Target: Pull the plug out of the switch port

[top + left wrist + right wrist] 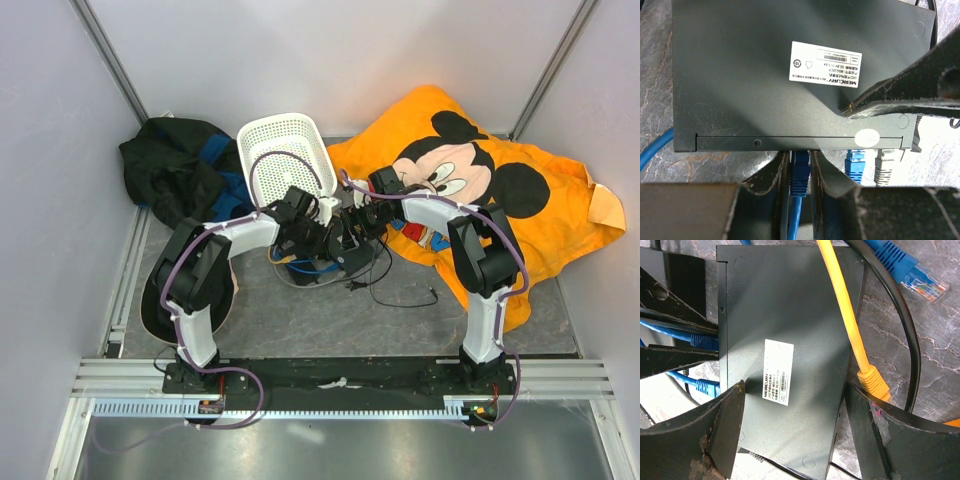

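Observation:
The switch [765, 75] is a flat black box with a white label [825, 65]. A blue plug [800, 172] sits in a port on its near edge. My left gripper [801, 180] is shut on that plug, one finger tight on each side. A second blue plug [856, 165] and a white plug [885, 167] sit in ports to its right. My right gripper [796, 390] is wide open across the switch [805, 305], one finger on its top and the other at the long side away from the ports. A yellow plug [872, 382] lies against the right finger [880, 440]. From above, both grippers [345, 228] meet at mid-table.
A white basket [285, 150] stands just behind the grippers. Orange Mickey Mouse cloth [520, 200] covers the back right, and dark clothing [175, 170] is heaped at the back left. Blue and black cables [400, 290] trail on the table. A loose blue plug [920, 282] lies beside the switch.

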Tool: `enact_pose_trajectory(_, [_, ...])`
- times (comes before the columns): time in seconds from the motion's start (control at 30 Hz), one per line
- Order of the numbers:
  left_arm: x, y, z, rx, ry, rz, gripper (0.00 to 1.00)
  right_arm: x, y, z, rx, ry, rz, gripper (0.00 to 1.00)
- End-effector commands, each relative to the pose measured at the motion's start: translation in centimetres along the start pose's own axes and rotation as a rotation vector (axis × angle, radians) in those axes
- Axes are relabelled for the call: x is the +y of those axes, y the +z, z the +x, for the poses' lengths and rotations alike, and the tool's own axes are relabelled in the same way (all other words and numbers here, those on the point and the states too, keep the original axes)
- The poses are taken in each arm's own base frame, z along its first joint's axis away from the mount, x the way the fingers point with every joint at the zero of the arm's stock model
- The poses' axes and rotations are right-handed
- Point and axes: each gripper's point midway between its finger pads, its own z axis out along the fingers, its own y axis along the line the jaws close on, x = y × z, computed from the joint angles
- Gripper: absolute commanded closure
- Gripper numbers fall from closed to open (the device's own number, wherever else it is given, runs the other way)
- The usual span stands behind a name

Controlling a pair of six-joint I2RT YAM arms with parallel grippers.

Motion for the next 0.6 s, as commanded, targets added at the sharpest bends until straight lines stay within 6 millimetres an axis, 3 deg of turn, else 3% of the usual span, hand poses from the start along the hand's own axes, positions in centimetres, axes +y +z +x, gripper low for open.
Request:
enact_pose_trajectory(0.0, [-0.7, -1.2, -1.1, -0.056, 0.035, 0.011, 0.98, -3.5, 3.3, 16.7, 0.531, 0.119, 0.161, 0.24])
enact_pose_trajectory(0.37, [-0.8, -1.8, -0.9, -0.061, 0.054, 0.007, 0.98, -3.7, 3.7, 17.0, 0.551, 0.122, 0.174, 0.24])
enact_pose_trajectory(0.57, [-0.9, -2.4, 0.3, -0.029, 0.051, -0.001, 0.98, -3.8, 4.1, 17.4, 0.59, 0.124, 0.19, 0.25])
